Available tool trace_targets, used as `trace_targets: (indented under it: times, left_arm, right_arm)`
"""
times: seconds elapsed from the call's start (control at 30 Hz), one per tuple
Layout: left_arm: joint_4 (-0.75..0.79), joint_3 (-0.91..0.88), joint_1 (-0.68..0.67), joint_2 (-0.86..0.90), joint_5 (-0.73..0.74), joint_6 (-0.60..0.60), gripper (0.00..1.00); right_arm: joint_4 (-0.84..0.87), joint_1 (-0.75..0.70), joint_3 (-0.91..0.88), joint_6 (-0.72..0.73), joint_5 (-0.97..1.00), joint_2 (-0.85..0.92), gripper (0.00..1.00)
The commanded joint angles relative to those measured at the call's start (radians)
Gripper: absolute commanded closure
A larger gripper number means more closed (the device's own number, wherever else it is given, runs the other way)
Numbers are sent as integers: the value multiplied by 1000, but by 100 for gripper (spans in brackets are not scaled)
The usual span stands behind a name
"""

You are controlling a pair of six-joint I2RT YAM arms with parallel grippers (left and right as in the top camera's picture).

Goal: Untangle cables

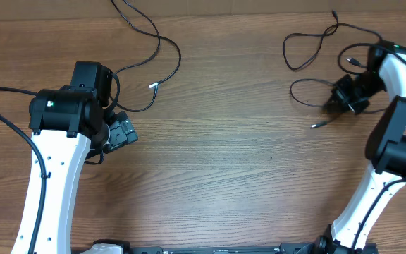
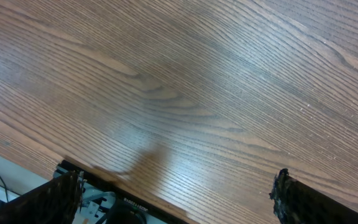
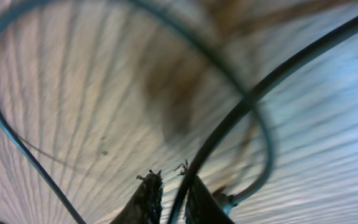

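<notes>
**Item 1. Light brown wood-grain table top** (image 1: 245, 176). It carries everything listed below.

**Item 2. White-and-black left arm** (image 1: 55, 162). It reaches in from the near left edge. The left gripper (image 1: 122, 132) is over bare wood. In its wrist view the left gripper (image 2: 179, 202) has its two dark fingers (image 2: 61, 199) at opposite sides of the frame. The jaws stand wide with nothing between them.

**Item 3. Left cord, thin and black** (image 1: 159, 34). It comes in from the far edge, left of centre, and curves down in loose bends towards the left arm's wrist. Its small white plug end (image 1: 154, 86) lies free on the wood, just beside the left gripper's arm and apart from the fingers.

**Item 4. Right cords, thin and black** (image 1: 285, 51). They lie as loose loops in the far right corner. One dark plug tip (image 1: 335, 12) is at the far edge. One silvery plug end (image 1: 314, 127) lies nearest the table's middle.

**Item 5. Right gripper, black** (image 1: 338, 104). It is low among the right cords and blurred in the overhead view. In its wrist view the right gripper (image 3: 174, 183) has its fingers (image 3: 146, 196) drawn narrow. One strand of the right cords (image 3: 229, 121) runs down between the tips. A second loop arcs around it, out of focus.

**Item 6. White-and-black right arm** (image 1: 372, 190). It rises from the near right edge.
</notes>
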Motion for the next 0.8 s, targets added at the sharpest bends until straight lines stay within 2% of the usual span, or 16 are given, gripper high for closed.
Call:
trace_targets:
  times: [0.0,0.03,0.1,0.17,0.33,0.4,0.47,0.5,0.53,0.7,0.77]
  left_arm:
    - [1,-2,-6,2,-21,-16,0]
    - [1,-2,-6,2,-21,-16,0]
    - [1,-2,-6,2,-21,-16,1]
    - [1,-2,-6,2,-21,-16,1]
    - [1,-2,-6,2,-21,-16,0]
    - [1,-2,-6,2,-21,-16,0]
    - [1,-2,-6,2,-21,-16,1]
    - [1,-2,-6,2,-21,-16,1]
    - [1,-2,-6,2,-21,-16,0]
    - [1,-2,-6,2,-21,-16,0]
    - [1,-2,-6,2,-21,-16,1]
  right_arm:
    - [-3,-11,2,-32,0,-50,75]
    - [-2,-11,3,-40,3,-60,61]
    - [1,-11,3,-51,3,-70,45]
    - [5,-10,3,-54,3,-80,39]
    - [35,-22,9,-54,4,-108,37]
    - [43,-39,34,-53,18,-116,32]
    - [52,-65,69,-45,55,-117,21]
    - [66,-78,79,-45,81,-117,4]
    - [87,-92,83,-45,112,-117,0]
    - [169,-164,79,52,357,-114,0]
    - [200,-187,79,60,397,-114,0]
